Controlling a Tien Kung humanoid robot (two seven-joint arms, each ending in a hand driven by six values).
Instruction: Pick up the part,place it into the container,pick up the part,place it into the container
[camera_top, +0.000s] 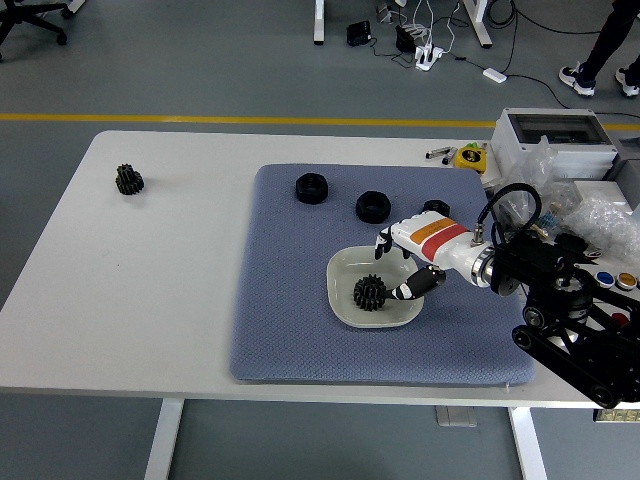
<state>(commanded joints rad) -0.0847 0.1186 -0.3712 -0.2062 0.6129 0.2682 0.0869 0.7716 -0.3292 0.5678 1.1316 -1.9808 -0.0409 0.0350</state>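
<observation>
A black gear part (370, 293) lies in the white bowl (345, 269) on the blue-grey mat (290, 300). My right hand (408, 262) hovers just right of and above the bowl, fingers spread, holding nothing. Three black nut-like parts sit along the mat's far side: one at the left (312, 188), one in the middle (373, 207), and one (436, 208) partly hidden behind my hand. Another black gear (128, 180) lies on the bare table at the far left. My left arm is not in view.
A grey box (552, 137), plastic bags (610, 222) and small tools (470, 158) crowd the table's right end. A person's feet (578, 78) show on the floor at the top right.
</observation>
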